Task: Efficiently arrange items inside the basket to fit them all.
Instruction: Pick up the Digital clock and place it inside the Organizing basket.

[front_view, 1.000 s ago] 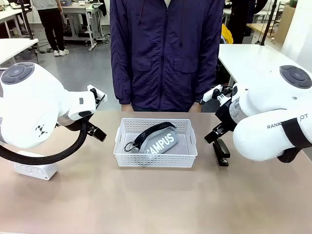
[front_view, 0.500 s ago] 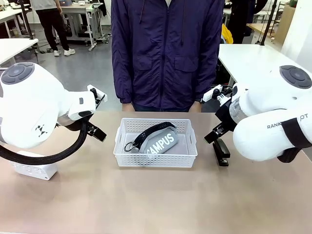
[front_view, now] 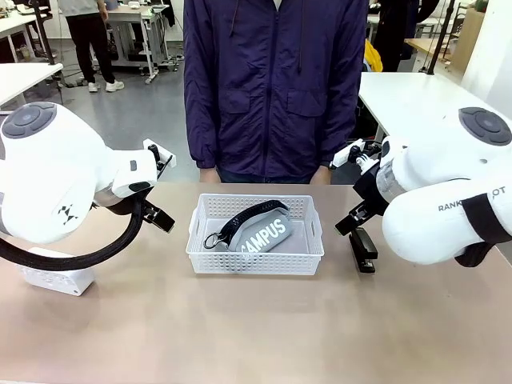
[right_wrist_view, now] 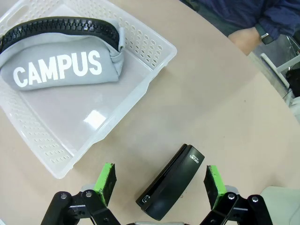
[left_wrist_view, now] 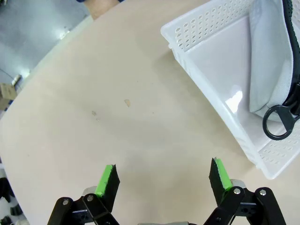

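Basket (front_view: 256, 262), white with lattice sides, sat mid-worktop (front_view: 256, 336) in front of a standing person (front_view: 276, 88). Inside it lay the grey "CAMPUS" pouch (front_view: 268, 234), its black strap (front_view: 252, 214) toward 10 o'clock. The black stapler (front_view: 364, 250) lay on the worktop at the basket's 3 o'clock, and a white box (front_view: 56, 278) sat at its 8 o'clock. Left pincer (left_wrist_view: 164, 176) gaped wide over bare worktop, gripping nothing. Right pincer (right_wrist_view: 161, 171) gaped equally wide and empty, its green pads (right_wrist_view: 107, 177) flanking the stapler in the wrist view.
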Available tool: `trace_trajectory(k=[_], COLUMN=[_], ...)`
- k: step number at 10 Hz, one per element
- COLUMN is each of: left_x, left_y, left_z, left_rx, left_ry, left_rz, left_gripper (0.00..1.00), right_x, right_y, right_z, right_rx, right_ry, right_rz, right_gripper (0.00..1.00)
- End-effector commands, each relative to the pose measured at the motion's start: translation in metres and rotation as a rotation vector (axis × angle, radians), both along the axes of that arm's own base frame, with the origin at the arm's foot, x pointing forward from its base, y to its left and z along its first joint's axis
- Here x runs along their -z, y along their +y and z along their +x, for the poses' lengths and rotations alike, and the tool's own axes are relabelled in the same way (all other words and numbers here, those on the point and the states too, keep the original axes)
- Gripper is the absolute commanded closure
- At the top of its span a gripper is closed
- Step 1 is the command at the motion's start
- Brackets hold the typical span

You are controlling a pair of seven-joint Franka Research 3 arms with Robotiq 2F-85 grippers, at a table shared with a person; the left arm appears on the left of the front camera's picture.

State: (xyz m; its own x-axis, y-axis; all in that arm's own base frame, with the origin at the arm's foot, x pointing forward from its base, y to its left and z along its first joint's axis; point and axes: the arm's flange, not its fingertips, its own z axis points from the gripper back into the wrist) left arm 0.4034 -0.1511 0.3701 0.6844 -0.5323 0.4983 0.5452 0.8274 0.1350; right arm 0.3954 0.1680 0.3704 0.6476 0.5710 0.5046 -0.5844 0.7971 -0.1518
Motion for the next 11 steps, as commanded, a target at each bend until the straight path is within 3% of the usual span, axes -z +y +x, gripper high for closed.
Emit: trace_trajectory(k=[1, 3, 6, 7, 10, 11], left_x=[0.000, -0.018, -0.060, -0.072, -0.105, -0.113], left_y=[0.000, 0.012, 0.039, 0.050, 0.127, 0.161], left_z=[0.000, -0.019, -0.066, -0.082, -0.124, -0.142], left_rx=[0.000, 0.038, -0.012, -0.013, -0.049, -0.054], left_ry=[0.000, -0.002, -0.085, -0.086, -0.136, -0.142], left_rz=[0.000, -0.100, -0.159, -0.218, -0.356, -0.428], left_gripper=[0.00, 0.00, 0.00, 0.00, 0.00, 0.00], right_x=[0.000, -0.018, -0.067, -0.087, -0.144, -0.160], right_y=[0.000, -0.012, -0.051, -0.073, -0.170, -0.212], right_z=[0.000, -0.008, -0.027, -0.037, -0.075, -0.091], right_rx=[0.000, 0.008, 0.015, -0.002, -0.012, 0.064], right_ry=[0.000, 0.024, 0.025, 0.078, 0.079, 0.069], right_rz=[0.000, 0.000, 0.089, 0.136, 0.395, 0.517], right_gripper=[0.00, 0.00, 0.00, 0.00, 0.00, 0.00])
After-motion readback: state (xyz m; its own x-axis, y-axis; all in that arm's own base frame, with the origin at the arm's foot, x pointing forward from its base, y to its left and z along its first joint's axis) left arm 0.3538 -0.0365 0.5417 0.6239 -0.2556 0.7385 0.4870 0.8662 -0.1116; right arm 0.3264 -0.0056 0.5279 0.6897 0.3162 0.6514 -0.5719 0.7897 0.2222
